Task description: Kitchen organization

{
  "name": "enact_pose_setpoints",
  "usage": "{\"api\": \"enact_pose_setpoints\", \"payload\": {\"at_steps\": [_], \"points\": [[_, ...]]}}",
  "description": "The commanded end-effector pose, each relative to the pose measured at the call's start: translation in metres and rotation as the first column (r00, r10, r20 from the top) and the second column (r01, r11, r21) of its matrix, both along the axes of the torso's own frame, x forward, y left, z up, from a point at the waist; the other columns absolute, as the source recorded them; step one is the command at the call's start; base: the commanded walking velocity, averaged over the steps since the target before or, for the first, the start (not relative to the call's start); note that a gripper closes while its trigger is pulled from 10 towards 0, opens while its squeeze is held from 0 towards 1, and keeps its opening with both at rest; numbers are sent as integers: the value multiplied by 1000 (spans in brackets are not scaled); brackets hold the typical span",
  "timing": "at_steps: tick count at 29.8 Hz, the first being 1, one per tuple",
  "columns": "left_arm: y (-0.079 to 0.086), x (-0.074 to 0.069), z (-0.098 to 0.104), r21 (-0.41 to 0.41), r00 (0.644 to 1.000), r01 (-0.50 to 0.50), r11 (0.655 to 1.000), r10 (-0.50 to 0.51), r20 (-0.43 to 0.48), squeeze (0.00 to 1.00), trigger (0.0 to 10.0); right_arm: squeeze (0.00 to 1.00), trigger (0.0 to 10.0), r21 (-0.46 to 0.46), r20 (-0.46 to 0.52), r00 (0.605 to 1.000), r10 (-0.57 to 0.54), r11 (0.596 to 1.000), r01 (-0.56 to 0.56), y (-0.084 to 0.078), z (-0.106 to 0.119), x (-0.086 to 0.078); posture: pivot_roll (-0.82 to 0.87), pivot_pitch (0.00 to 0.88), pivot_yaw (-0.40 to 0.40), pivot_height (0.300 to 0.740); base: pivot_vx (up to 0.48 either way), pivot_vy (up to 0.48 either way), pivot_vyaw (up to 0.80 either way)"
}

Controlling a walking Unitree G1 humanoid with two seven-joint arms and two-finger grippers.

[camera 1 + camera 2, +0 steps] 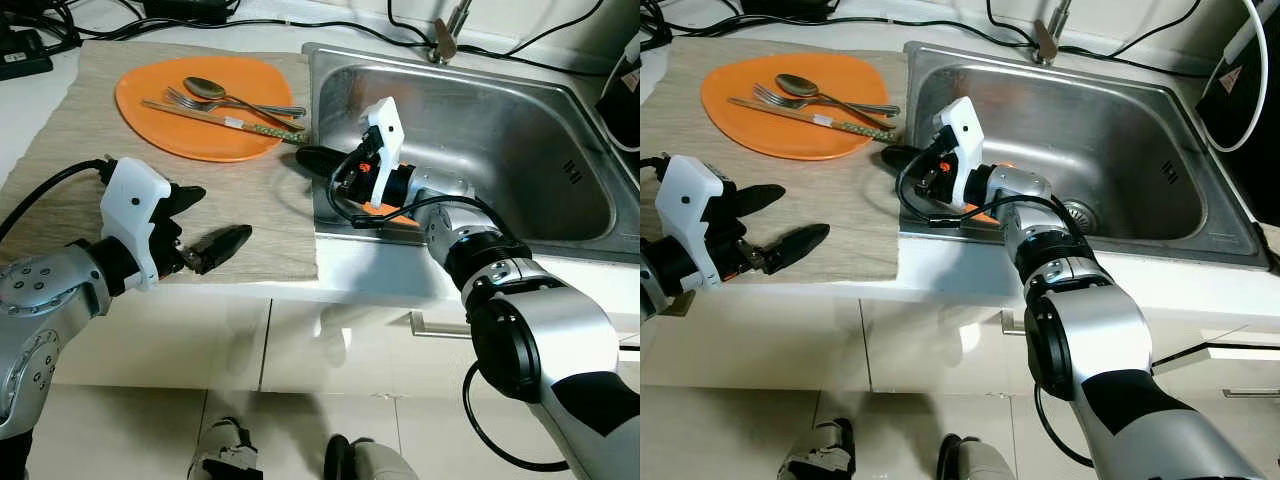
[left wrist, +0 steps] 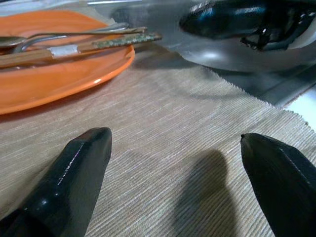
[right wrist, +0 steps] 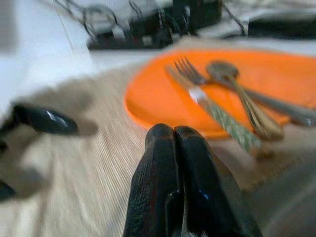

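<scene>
An orange plate [image 1: 160, 95] lies on a beige mat [image 1: 70, 150] left of the steel sink [image 1: 520, 140]. On the plate rest a spoon [image 1: 207, 88], a fork [image 1: 185, 99] and a pair of chopsticks with patterned ends. My right gripper [image 1: 310, 157] hovers over the sink's left rim, fingers shut with nothing between them, tips pointing at the plate's near edge [image 3: 173, 132]. My left gripper [image 1: 222, 212] stands open and empty over the mat's front part, short of the plate [image 2: 59, 79].
An orange thing [image 1: 388, 213] shows partly under my right wrist, inside the sink. A faucet [image 1: 443, 38] stands behind the basin. Black cables [image 1: 200, 22] run along the back of the counter. The counter's front edge [image 1: 300, 285] is just below my left gripper.
</scene>
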State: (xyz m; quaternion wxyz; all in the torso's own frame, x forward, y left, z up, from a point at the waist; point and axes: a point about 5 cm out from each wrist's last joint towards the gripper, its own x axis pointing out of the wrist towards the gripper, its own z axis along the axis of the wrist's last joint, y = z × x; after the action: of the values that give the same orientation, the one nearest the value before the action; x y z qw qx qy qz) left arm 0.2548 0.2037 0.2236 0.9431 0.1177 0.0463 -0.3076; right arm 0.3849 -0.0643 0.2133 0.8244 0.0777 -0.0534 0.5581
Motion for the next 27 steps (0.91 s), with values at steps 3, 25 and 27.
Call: {"api": "enact_pose_setpoints", "payload": {"at_steps": [3,25,27], "points": [[-7,6,3,-26,999,-11,1000,13,48,0,10000,0,0,244,99,995,4,969,-29,-14,41,3,242,124,-170,740,0,0,0],[-52,60,23,-249,941,-162,955,226,254,0,10000,0,10000,148,161,547,-821,568,809,-114,31,-99,-13,37,-3,740,0,0,0],[-54,62,23,-259,938,-165,952,233,258,0,10000,0,10000,118,182,534,-825,558,822,-115,28,-103,-23,39,1,740,0,0,0]]}}
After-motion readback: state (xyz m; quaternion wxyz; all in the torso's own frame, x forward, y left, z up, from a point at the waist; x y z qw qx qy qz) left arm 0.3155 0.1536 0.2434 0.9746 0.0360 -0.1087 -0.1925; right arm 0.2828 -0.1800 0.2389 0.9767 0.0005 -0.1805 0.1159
